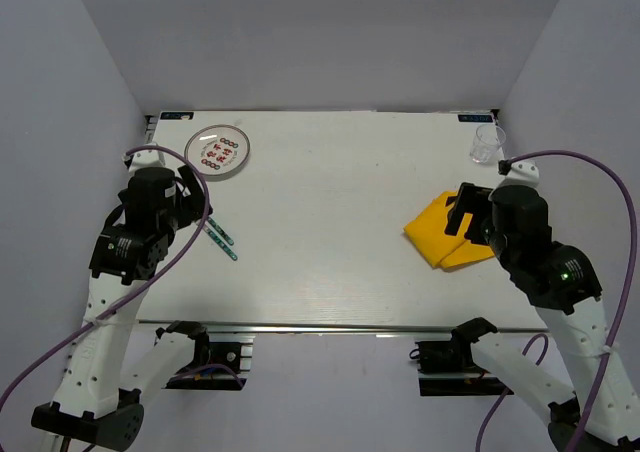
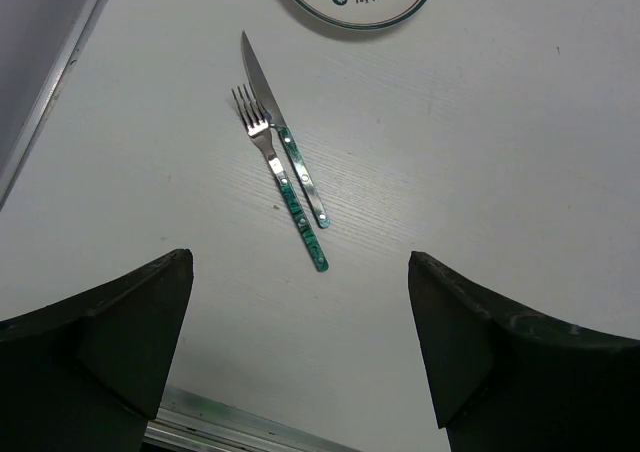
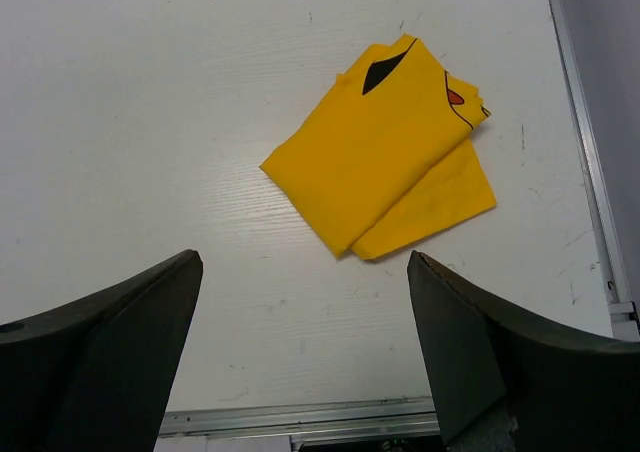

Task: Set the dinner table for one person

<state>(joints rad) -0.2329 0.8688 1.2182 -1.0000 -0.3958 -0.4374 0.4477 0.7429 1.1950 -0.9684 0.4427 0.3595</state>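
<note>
Tabletop and rail are filling the middle of the overhead view: the dinner table is lying white and flat, its metal rail running along the lower edge. Both arms are hovering over it, one at each side. The left gripper is holding its jaws spread wide with nothing between them, and the right gripper is doing the same, empty.

A folded yellow cloth is lying at the right of the overhead frame, directly ahead of the right gripper. A plate is sitting in the upper left, and a clear glass is standing in the upper right corner, well apart from it. A knife and a fork are lying side by side, apparently touching, below the plate.

Nothing is forming a place setting yet, so the task is probably just starting, with the cloth likely going down first. That move is calling for the right gripper to descend onto a cloth edge, pinch it and spread it toward the centre without bunching.
</note>
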